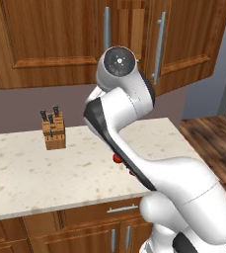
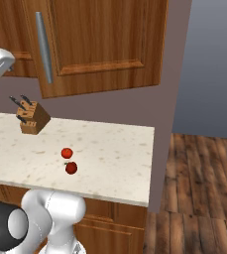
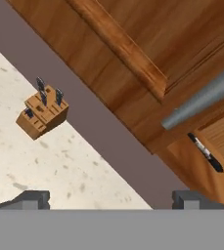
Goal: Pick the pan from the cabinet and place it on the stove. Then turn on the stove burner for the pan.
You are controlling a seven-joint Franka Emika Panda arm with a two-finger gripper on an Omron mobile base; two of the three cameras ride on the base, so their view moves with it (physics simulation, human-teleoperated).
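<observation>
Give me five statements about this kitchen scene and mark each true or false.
1. The knife block stands on the counter. True.
2. The gripper is shut on the pan. False: its fingertips stand wide apart with nothing between them.
3. Two small red fruits lie on the counter. True.
4. The right cabinet door is fully closed. False: it stands ajar, and the pan's handle shows in the gap in the hand view.
5. The knife block lies on its side. False: it is upright with the knife handles pointing up.
</observation>
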